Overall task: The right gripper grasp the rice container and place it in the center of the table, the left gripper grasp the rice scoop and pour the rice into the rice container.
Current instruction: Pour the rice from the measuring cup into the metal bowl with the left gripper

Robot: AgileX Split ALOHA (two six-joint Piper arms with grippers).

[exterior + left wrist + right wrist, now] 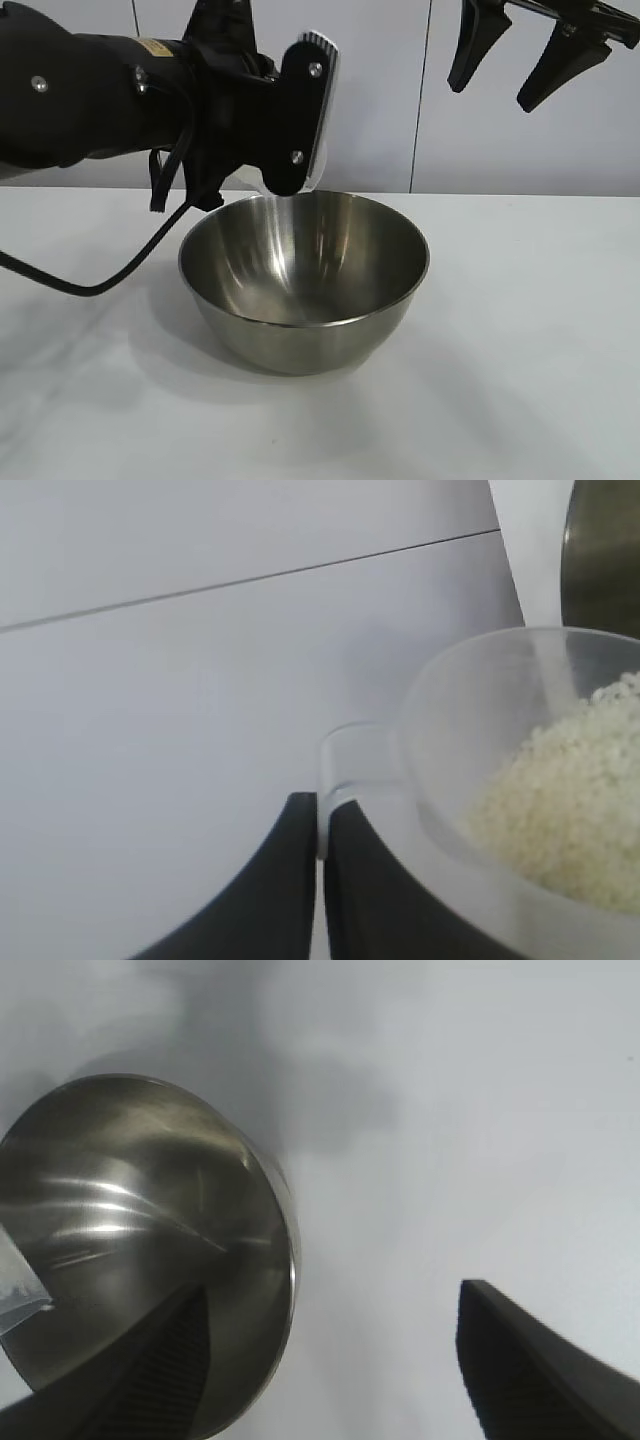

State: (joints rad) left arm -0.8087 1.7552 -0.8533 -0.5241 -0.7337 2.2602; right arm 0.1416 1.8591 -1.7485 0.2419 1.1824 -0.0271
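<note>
Left arm: enters the exterior view from the left edge and reaches level toward the middle of the surface, a black cable looping below it.
Left pincer (pixel 300 150): held above the far left rim of the bowl. The fingers (pixel 275 880) are pressed together on the short handle of the rice scoop.
Rice scoop (pixel 480 730): translucent plastic cup, clamped by its handle in the left pincer. In the exterior view it sits mostly behind the pincer, just over the bowl's far rim. How far it is tipped cannot be told.
Rice (pixel 570 790): pale heap of white grains lying inside the scoop, against its wall.
Rice container (pixel 304 280): round stainless-steel bowl standing upright on the surface, about midway between the left and right edges. The visible part of its brushed inside shows bare metal.
Surface (pixel 530 330): plain white top carrying the bowl.
Right pincer (pixel 525 55): raised high toward the far right corner of the surface, well apart from the bowl and angled downward. The fingers stand apart and grip nothing.
</note>
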